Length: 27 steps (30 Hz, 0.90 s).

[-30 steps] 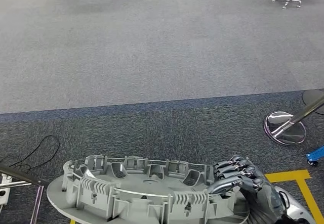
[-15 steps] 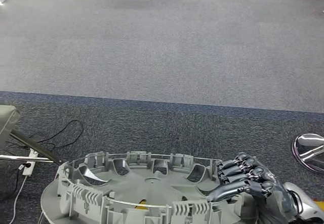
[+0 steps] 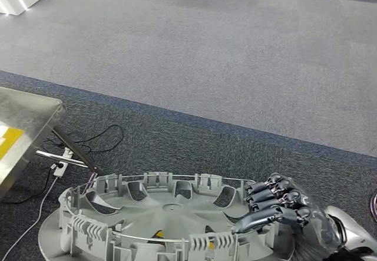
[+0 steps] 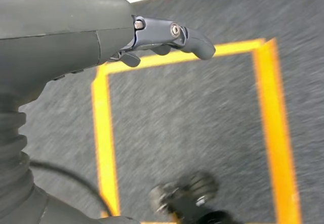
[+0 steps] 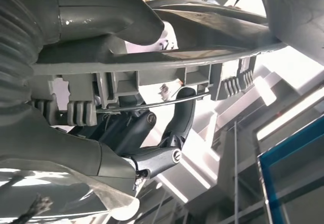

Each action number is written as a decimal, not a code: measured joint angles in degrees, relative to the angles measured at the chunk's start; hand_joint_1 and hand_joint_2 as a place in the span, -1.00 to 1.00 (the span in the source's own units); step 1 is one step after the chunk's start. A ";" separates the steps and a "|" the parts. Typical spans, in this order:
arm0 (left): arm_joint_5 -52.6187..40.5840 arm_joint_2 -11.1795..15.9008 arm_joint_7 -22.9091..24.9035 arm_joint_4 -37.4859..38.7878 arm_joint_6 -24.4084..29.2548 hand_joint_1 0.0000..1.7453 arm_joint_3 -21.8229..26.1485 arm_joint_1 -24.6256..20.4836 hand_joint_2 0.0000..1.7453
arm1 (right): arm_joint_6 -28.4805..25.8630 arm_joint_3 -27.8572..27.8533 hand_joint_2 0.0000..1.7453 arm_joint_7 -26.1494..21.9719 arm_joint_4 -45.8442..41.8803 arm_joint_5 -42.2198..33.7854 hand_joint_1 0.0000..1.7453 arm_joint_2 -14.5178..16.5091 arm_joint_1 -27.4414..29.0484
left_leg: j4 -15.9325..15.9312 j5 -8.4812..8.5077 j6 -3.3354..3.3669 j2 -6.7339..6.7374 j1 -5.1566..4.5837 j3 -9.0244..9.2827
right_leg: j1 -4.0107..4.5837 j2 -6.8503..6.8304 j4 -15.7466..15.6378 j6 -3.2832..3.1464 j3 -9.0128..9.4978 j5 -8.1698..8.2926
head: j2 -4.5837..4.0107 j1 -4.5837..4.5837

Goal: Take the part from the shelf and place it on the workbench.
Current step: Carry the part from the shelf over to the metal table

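The part [image 3: 169,220] is a large round grey plastic cover with ribbed clips around its rim, lying flat across the bottom of the head view. My right hand [image 3: 284,214] grips its right edge, dark fingers curled over the rim. In the right wrist view the fingers [image 5: 179,118] hook around the part's rim [image 5: 153,62] and its thin wire ring. My left hand [image 4: 76,37] hangs over the carpet with nothing in it, one finger stretched out.
A shiny metal bench corner [image 3: 22,125] with slanted legs comes in at the left edge. Black cables [image 3: 89,140] and a white power strip [image 3: 58,167] lie on the dark carpet beside it. Under my left hand is a yellow tape square [image 4: 103,133].
The camera has swung left: the metal bench corner has come into view and the chrome stand at the right has slid out. The part stays in my right hand's grip.
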 joint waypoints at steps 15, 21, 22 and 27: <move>-4.53 -3.78 8.43 -0.77 -17.35 -1.00 14.73 -1.80 1.00 | 3.93 1.01 1.00 -1.48 3.52 -3.52 1.00 -1.20 -6.40 | 0.74 0.11 -1.08 -9.05 0.98 -0.88 | -0.45 9.21 -0.22 -0.70 -1.87 2.34 | 0.00 0.50; -4.43 -3.92 9.12 -0.77 -19.18 -1.00 18.15 -2.88 1.00 | 4.89 1.95 1.00 -1.51 4.73 -4.01 1.00 -1.21 -7.98 | 16.23 -6.71 -2.54 -2.84 1.27 -8.42 | -0.27 3.97 -0.69 -1.90 -0.94 1.84 | 0.00 -0.05; -4.41 -3.92 9.16 -0.77 -19.31 -1.00 18.57 -2.94 1.00 | 5.04 2.09 1.00 -1.55 4.96 -4.11 1.00 -1.21 -8.33 | 16.08 -5.89 -2.62 -2.72 1.38 -8.40 | -0.25 3.21 -0.68 -1.85 -0.82 1.71 | 0.00 -0.06; -4.83 -3.76 8.43 -0.63 -19.72 -1.00 20.67 -3.57 1.00 | 5.99 2.66 1.00 -1.66 6.25 -4.96 1.00 -1.22 -10.89 | 1.34 0.70 -1.73 1.62 0.60 -1.23 | 0.14 0.31 -0.61 -0.88 0.11 0.82 | 0.00 -0.02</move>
